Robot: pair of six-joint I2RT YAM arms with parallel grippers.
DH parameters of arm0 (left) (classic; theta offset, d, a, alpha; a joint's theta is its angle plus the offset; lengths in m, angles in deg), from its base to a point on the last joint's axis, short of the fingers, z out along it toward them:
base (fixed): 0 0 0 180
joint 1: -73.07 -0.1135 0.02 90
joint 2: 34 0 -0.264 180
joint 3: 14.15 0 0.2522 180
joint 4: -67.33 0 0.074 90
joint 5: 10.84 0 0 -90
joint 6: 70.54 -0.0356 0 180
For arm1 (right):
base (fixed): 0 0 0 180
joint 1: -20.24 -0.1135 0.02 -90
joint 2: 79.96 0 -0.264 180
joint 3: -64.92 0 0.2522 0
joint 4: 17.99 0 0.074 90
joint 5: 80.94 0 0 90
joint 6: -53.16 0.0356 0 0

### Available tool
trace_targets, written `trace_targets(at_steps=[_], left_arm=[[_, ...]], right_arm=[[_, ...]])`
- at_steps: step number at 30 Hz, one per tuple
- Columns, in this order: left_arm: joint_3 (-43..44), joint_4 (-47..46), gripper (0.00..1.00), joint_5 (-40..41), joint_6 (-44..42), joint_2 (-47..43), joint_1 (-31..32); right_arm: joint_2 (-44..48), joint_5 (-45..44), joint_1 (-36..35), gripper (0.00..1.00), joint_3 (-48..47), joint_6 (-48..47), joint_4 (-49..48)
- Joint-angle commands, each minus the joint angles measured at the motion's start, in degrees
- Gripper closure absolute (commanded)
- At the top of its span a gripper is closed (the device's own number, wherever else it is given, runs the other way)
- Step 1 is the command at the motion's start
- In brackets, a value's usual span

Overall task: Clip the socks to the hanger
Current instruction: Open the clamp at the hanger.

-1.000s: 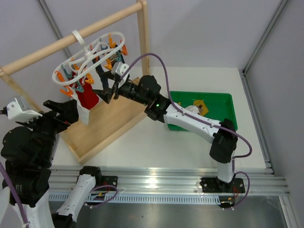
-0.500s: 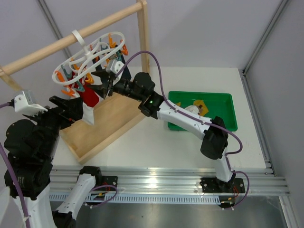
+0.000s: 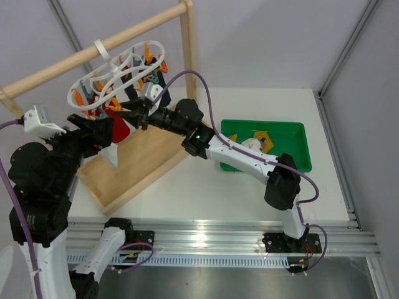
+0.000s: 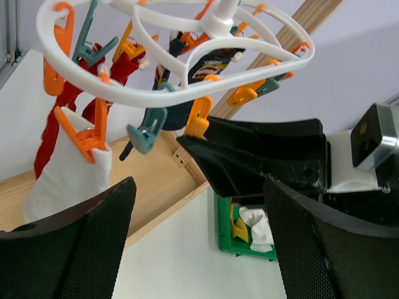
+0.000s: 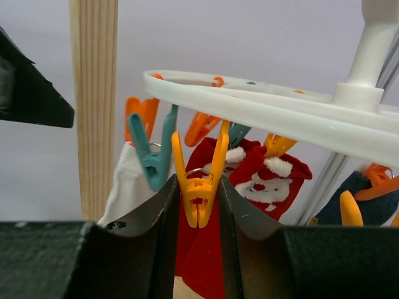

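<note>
The white hanger [image 3: 101, 47] hangs from the wooden bar, with orange and teal pegs round its ring [image 5: 262, 112]. One white sock [image 3: 111, 152] hangs clipped by an orange peg [image 4: 84, 138], beside red and navy socks. My right gripper [image 3: 134, 116] is shut on an empty yellow-orange peg [image 5: 198, 187], one finger on each side of it. My left gripper [image 4: 199, 249] is open and empty, just below the hanger [image 4: 162, 98]. Mustard-yellow socks [image 3: 262, 138] and a white sock [image 3: 251, 144] lie in the green bin [image 3: 293, 132].
The tall wooden rack has a post [image 3: 187, 56] and a tray base [image 3: 143, 163] under the hanger. Red Santa socks [image 5: 249, 187] and navy socks [image 4: 187, 71] hang on other pegs. The right arm [image 3: 243, 156] stretches across the table from the bin side.
My right gripper has closed on one of the hanger's pegs. My left gripper has moved toward the hanger. The hanger has swung a little.
</note>
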Motion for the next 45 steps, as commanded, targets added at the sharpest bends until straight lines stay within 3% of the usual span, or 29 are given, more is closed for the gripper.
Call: trace_targets(at_steps=[1, 17, 25, 34, 37, 44, 45], left_arm=[[1.5, -4.0, 0.15, -1.1, 2.1, 1.8, -0.6], [0.7, -9.1, 0.57, 5.1, 2.1, 6.4, -0.6], [1.4, -9.6, 0.60, 5.1, 2.9, 9.7, -0.2], [0.4, -8.0, 0.60, 11.3, 2.6, 10.8, 3.4], [0.7, -7.5, 0.68, 13.1, 2.4, 11.1, 4.0], [0.9, -7.6, 0.99, 13.5, 1.0, 12.2, 4.1], [0.9, -7.8, 0.99, 13.3, 0.7, 12.6, 4.1]], right_arm=[[3.8, -0.6, -1.9, 0.91, 2.3, -0.8, -2.1], [3.9, -8.2, -4.9, 0.88, 0.0, -2.0, 1.3], [2.9, -9.5, -5.4, 0.88, -2.4, -2.6, 2.7], [1.8, -11.0, -5.5, 0.88, -3.1, -3.5, 3.0], [1.7, -11.7, -5.5, 0.86, -3.2, -4.0, 2.9], [2.1, -11.8, -5.5, 0.78, -2.9, -4.3, 4.0], [2.2, -11.4, -5.5, 0.75, -3.0, -4.2, 4.6]])
